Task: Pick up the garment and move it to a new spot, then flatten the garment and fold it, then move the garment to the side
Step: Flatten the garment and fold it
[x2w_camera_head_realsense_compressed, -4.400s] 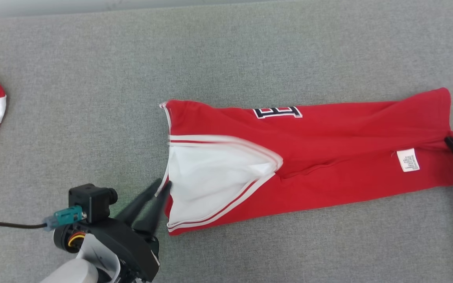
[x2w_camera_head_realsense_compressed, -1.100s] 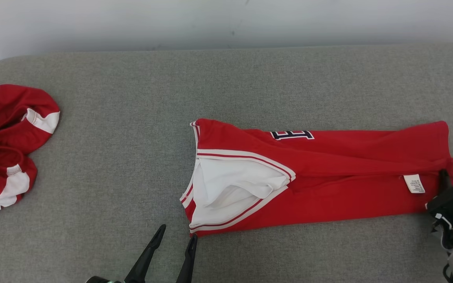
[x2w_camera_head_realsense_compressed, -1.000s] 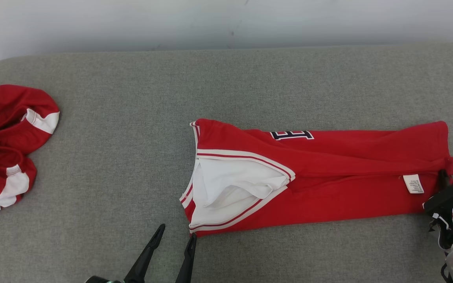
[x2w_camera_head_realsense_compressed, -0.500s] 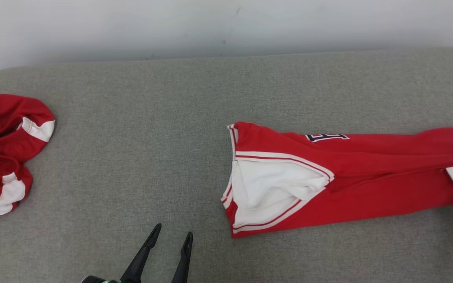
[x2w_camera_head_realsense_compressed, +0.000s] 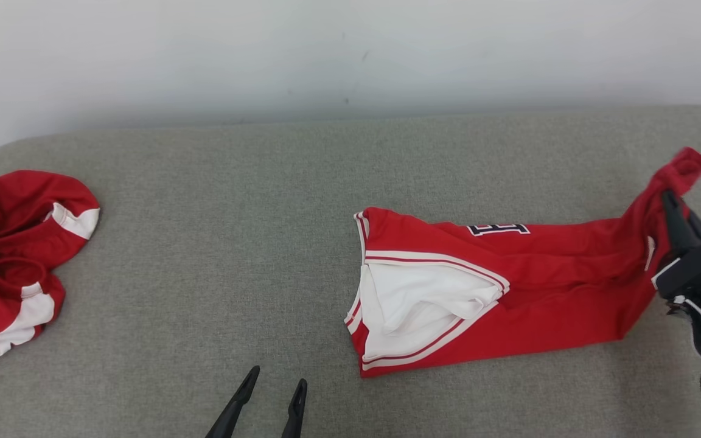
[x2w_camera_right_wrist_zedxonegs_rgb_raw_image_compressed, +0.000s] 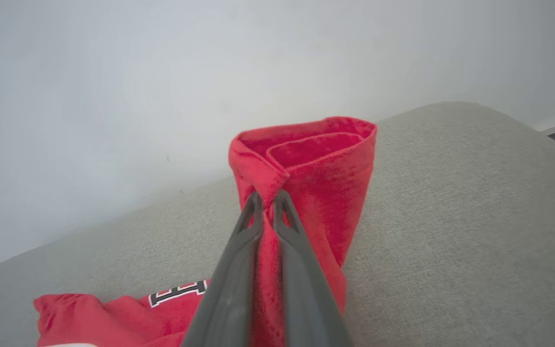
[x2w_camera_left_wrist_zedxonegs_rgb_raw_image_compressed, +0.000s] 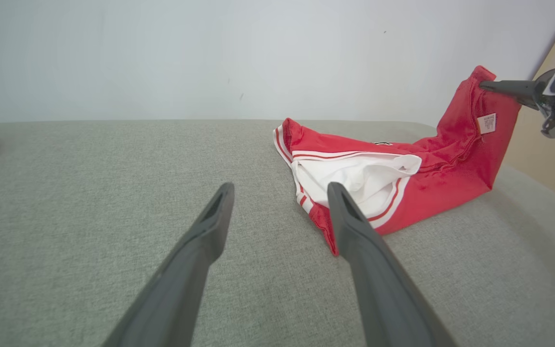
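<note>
Right fingers clamp garment edge aloft; left fingers splayed, seemingly above open cushion.

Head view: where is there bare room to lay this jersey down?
Widest bare stretch of the gray surface: between the crumpled red-and-white garment at left and the jersey, beyond the open left gripper. The strip behind the jersey along the wall is free too. Crowded at right, where the shut right gripper holds the jersey's end up.
</note>
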Motion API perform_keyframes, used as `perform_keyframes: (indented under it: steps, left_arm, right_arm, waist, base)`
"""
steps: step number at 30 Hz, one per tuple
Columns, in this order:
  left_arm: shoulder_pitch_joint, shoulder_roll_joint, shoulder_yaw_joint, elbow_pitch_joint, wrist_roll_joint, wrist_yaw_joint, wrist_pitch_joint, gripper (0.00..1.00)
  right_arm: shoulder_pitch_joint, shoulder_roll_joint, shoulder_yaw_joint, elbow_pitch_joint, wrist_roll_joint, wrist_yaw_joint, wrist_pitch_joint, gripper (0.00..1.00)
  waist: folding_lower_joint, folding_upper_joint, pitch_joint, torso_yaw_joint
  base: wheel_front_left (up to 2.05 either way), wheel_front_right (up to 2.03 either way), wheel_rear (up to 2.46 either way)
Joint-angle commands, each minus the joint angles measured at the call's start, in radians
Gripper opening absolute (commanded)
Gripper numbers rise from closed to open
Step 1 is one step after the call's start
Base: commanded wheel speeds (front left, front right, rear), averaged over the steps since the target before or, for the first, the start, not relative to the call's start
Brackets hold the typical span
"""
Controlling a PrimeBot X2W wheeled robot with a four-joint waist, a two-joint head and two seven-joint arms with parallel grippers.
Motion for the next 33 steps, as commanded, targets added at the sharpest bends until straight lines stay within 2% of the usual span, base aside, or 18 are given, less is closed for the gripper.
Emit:
perform_keyframes:
  steps: [1,8,18,26,33]
  left_arm:
    - [0.018,0.0,0.0,0.007,-0.01,-0.004,-0.004,1.0]
    - [0.022,-0.002,-0.015,0.016,-0.021,-0.003,-0.004,1.0]
    - [0.008,-0.004,-0.023,0.016,-0.031,0.001,-0.004,1.0]
    - [-0.001,-0.004,-0.024,0.015,-0.038,0.006,-0.004,1.0]
    - [-0.012,-0.004,-0.029,0.015,-0.045,0.009,-0.004,1.0]
  right_arm:
    - [0.022,0.007,0.007,-0.023,0.006,-0.001,0.009,0.0]
    - [0.095,0.062,0.013,-0.209,-0.024,-0.001,0.081,0.0]
    - [0.154,0.221,0.026,-0.328,-0.123,0.0,0.16,0.0]
    - [0.17,0.336,0.057,-0.282,-0.208,0.0,0.177,0.0]
    - [0.173,0.4,0.08,-0.159,-0.269,0.0,0.153,0.0]
  waist:
    - [0.0001,-0.0001,-0.02,0.012]
    - [0.0001,-0.0001,-0.049,0.052]
    - [0.0001,-0.0001,-0.041,0.121]
    - [0.0001,-0.0001,-0.026,0.167]
    - [0.0001,-0.0001,-0.02,0.194]
  base:
    - [0.0,0.0,0.0]
    - [0.0,0.0,0.0]
    - [0.0,0.0,0.0]
    - [0.0,0.0,0.0]
    - [0.0,0.0,0.0]
